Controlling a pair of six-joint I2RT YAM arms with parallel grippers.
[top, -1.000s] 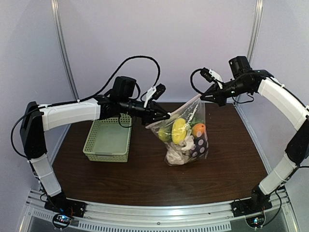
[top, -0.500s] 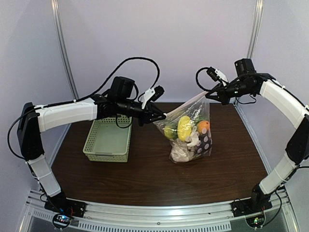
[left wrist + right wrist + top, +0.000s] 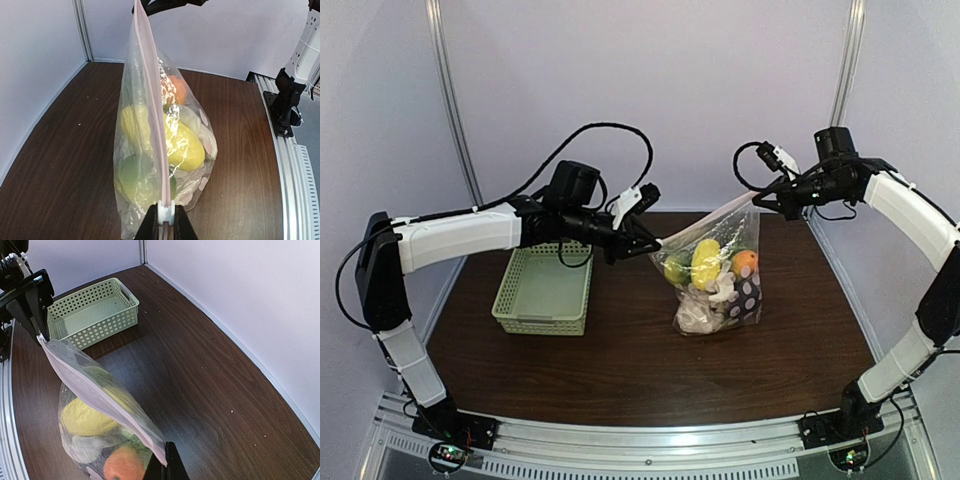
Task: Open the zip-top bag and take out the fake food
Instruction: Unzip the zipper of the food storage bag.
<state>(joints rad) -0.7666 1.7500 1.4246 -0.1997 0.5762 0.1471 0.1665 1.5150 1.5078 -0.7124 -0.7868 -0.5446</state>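
The zip-top bag [image 3: 715, 270] hangs stretched between both grippers above the table, its pale zip strip [image 3: 150, 110] taut along the top. My left gripper [image 3: 655, 243] is shut on the white zip slider [image 3: 166, 212] at the bag's left end. My right gripper [image 3: 760, 196] is shut on the bag's right top corner [image 3: 161, 455]. Inside the bag lies the fake food [image 3: 712, 272]: yellow pieces [image 3: 182, 145], an orange one [image 3: 122, 465], green ones [image 3: 131, 175] and whitish lumps [image 3: 698, 312]. The bag's bottom looks to rest on the table.
A pale green lattice basket [image 3: 545, 287] stands empty on the left of the dark wooden table [image 3: 620, 370], and shows too in the right wrist view [image 3: 92, 310]. Pale walls close the back and sides. The right arm's base [image 3: 285, 100] stands at the table's near edge.
The right gripper and the bag have shifted a little to the right, and the left gripper slightly to the left, with the zip strip pulled tighter. Both grips are unchanged.
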